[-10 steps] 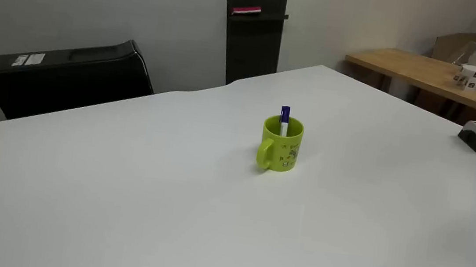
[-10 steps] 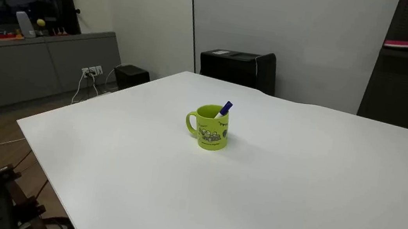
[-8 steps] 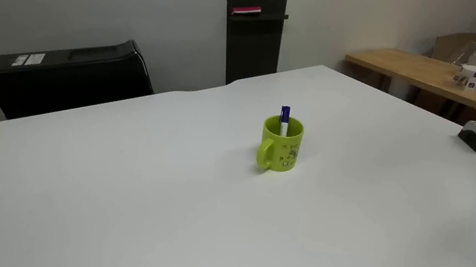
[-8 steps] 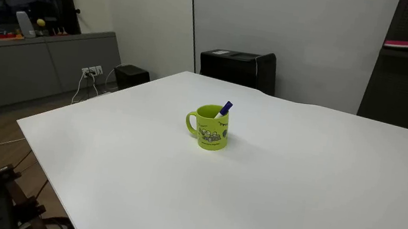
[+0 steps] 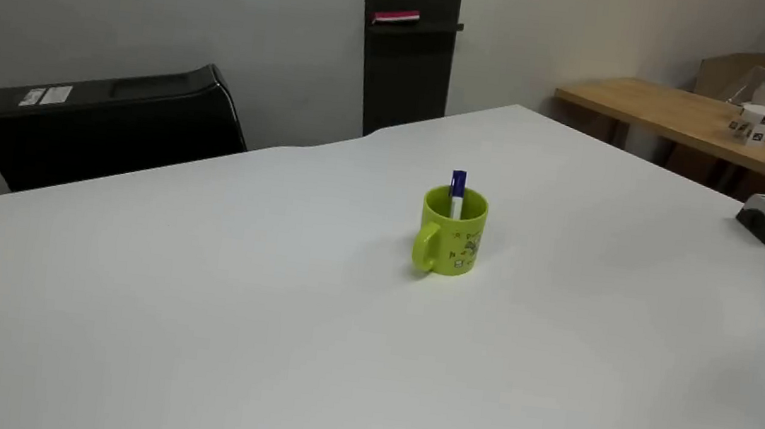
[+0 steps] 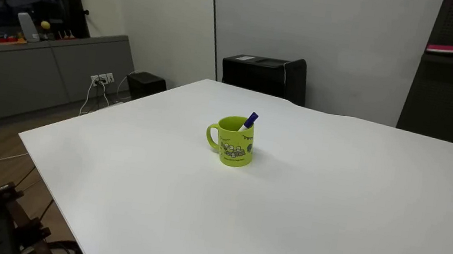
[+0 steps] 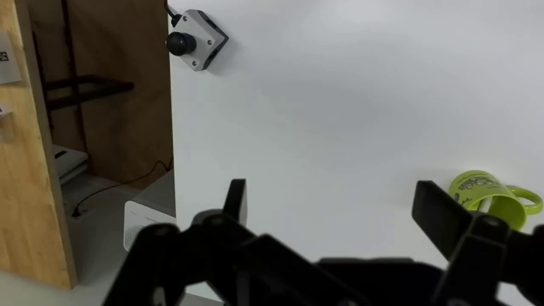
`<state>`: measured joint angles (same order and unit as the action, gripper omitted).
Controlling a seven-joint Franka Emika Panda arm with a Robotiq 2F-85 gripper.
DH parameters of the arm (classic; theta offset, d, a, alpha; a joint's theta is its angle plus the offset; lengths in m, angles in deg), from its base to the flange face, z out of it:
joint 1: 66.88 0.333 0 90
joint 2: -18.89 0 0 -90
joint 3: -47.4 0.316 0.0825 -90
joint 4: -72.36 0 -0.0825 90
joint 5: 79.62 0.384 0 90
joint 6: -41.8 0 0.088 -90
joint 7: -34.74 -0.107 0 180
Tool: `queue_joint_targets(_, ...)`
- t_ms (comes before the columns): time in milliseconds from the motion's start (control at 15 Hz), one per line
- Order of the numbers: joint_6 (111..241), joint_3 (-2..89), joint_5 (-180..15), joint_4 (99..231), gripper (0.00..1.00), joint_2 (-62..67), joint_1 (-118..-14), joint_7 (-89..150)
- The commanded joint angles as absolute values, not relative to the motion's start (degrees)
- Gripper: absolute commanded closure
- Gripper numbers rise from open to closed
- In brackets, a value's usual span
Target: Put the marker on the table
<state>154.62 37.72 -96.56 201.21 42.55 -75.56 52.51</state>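
Marker (image 6: 248,122), thin, with a white barrel and a dark blue cap, sits cap up inside a lime-green mug printed with small drawings (image 5: 452,242), leaning right in an exterior view; the mug wall hides its lower end. The mug stands upright on the large, smooth white bench (image 5: 216,311), away from its edges, handle to the left in both exterior views. I judge nothing of the placing done: the marker has to come out first.

What worries me is the small target. Little but the cap rises past the rim, so if I come down off line, a finger could strike the mug and tip it. Pinching the cap alone might pull it off the barrel, and drawing out at a slant could drag the mug along. If I let go from too high, the barrel may roll.

My hand (image 7: 330,187) shows only in the wrist view: its black fingers (image 7: 440,216) are spread wide, white bench top between them; it holds nothing and touches nothing that I can see. The mug is off to the right, beyond one finger; a grey box with a round black button (image 7: 201,38) sits far left.
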Motion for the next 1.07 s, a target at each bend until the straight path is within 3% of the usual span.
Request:
queue_joint_targets(0,154.39,37.42,-96.67,201.05,0.0,42.54,-75.18,52.42)
queue_joint_targets(333,154.39,37.42,-96.67,201.05,0.0,42.54,-75.18,52.42)
queue_joint_targets(1000,158.93,40.16,-94.15,194.71,0.0,27.47,-72.88,47.22)
